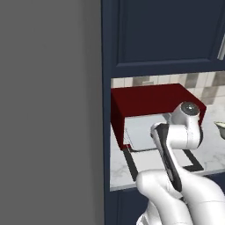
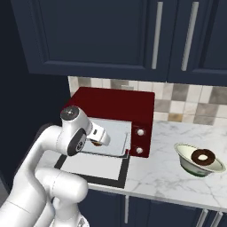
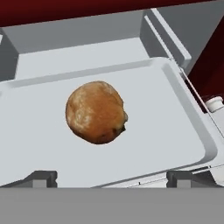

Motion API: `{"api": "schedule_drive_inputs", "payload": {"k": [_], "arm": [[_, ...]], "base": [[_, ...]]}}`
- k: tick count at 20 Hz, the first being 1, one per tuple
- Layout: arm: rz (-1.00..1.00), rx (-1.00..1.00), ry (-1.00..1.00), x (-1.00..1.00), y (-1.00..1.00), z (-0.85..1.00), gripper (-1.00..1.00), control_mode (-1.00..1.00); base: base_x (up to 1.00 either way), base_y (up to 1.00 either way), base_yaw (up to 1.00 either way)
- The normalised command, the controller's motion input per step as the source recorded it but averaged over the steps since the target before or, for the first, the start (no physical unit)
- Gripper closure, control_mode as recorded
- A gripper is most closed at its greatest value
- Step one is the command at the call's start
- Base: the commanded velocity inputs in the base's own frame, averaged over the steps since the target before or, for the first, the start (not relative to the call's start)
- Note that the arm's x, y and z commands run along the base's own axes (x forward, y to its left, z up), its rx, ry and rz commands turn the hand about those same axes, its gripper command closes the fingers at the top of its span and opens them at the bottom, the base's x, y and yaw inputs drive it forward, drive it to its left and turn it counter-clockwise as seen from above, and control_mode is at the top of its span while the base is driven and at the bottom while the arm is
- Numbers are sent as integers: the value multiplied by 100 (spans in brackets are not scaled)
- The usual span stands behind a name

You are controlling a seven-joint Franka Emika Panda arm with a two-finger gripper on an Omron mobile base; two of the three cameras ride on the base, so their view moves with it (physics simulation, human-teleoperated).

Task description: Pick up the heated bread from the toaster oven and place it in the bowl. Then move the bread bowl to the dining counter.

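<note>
Navy cabinets and tiled backsplash behind a white marble surface (image 2: 168, 173). Resting near the middle of a pulled-out grey tray (image 3: 183, 131): the bread (image 3: 96, 112), a small round brown lump with no clear long axis, so no gripping direction favoured. Sitting straight ahead of the end effector (image 3: 112, 178) and just beyond its two dark fingertips (image 3: 39, 178), centred between them in the hand view. Fingertips set wide apart, wider than the bread, holding and touching nothing. Around the tray, the dark red toaster oven (image 2: 111, 103), door folded down flat on the surface. Well off to the oven's right, past its white knobs (image 2: 140, 141), the pale bowl (image 2: 186, 163), apparently already holding a dark ringed item (image 2: 203, 157). Likely next: a short advance, then closing on the bread.
</note>
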Motion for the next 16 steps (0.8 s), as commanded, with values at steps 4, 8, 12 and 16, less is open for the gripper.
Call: {"api": "schedule_drive_inputs", "payload": {"k": [4, 8, 12, 16], "arm": [[8, 0, 0, 6, 6, -2, -100, -100], [9, 0, 0, 34, 16, -19, -100, -100], [9, 0, 2, 28, 3, -30, -100, -100], [0, -5, 0, 22, 0, -22, -100, -100]], "base": [[0, 0, 0], [0, 0, 0], [0, 0, 0], [0, 0, 0]]}}
